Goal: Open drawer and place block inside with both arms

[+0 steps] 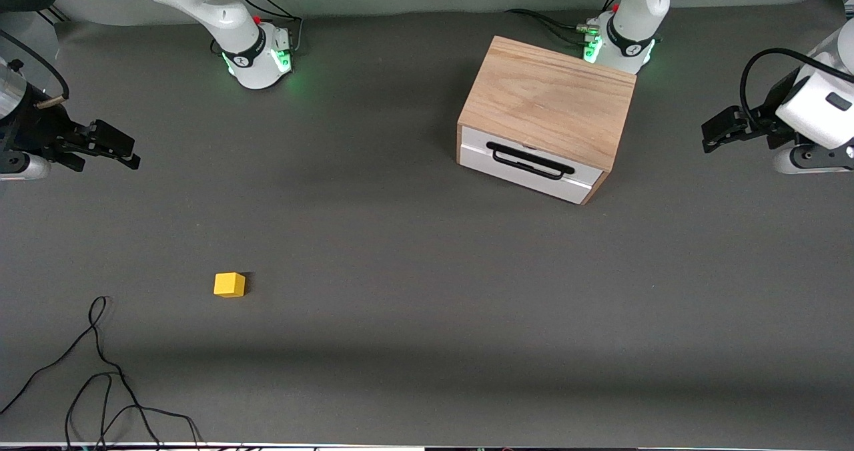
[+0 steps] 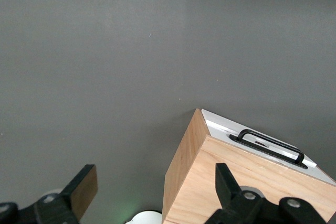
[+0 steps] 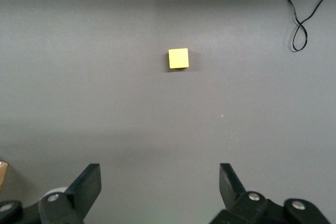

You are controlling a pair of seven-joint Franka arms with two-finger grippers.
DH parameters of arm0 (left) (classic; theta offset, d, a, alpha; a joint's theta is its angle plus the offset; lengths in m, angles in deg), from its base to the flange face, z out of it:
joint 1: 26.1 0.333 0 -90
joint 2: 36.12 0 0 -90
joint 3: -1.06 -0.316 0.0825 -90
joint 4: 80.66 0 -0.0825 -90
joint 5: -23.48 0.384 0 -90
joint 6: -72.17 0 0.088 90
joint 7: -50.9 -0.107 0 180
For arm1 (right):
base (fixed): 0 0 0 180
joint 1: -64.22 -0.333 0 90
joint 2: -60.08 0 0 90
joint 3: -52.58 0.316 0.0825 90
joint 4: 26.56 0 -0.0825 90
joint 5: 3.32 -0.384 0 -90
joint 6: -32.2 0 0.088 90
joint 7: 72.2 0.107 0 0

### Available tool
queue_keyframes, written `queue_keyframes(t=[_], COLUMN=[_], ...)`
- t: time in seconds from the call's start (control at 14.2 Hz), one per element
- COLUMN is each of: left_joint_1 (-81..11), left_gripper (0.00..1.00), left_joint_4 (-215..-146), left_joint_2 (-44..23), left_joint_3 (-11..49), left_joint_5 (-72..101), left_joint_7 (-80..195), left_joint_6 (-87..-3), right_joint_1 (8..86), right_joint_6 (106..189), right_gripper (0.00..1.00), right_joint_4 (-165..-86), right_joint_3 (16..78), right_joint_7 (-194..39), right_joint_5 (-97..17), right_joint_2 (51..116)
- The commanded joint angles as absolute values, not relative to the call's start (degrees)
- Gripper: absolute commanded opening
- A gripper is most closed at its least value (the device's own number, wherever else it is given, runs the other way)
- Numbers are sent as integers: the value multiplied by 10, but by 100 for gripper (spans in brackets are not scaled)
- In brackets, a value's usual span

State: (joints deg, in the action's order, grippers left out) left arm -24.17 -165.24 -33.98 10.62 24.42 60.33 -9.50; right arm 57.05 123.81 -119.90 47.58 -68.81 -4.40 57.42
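The drawer is shut in the light-wood cabinet, which stands near the left arm's base; its white front and black bar handle face the front camera. The cabinet also shows in the left wrist view, with the handle. The small yellow block lies on the grey table toward the right arm's end, nearer the front camera; it shows in the right wrist view. My left gripper is open and empty, up beside the cabinet at the left arm's end. My right gripper is open and empty, up at the right arm's end.
A loose black cable lies on the table near the front edge at the right arm's end, and shows in the right wrist view. The two green-lit bases stand along the table's back edge.
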Motion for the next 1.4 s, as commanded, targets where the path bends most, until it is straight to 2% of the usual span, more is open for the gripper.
queue_keyframes(t=[0.0, 0.91, 1.33], left_joint_1=[-238, -242, -245], left_gripper=[100, 99, 98], left_joint_4=[-1639, -1642, -1642], left_joint_2=[-335, -335, -324], left_joint_3=[110, 111, 111], left_joint_5=[251, 247, 187], left_joint_7=[594, 606, 802], left_joint_6=[-89, -74, -80], right_joint_1=[568, 567, 567], right_joint_6=[1226, 1237, 1253], right_gripper=[100, 100, 100], right_joint_4=[-1185, -1187, -1188], right_joint_3=[474, 474, 475], right_joint_7=[-694, -703, -703], right_joint_5=[-41, -40, -41], right_joint_2=[580, 591, 604])
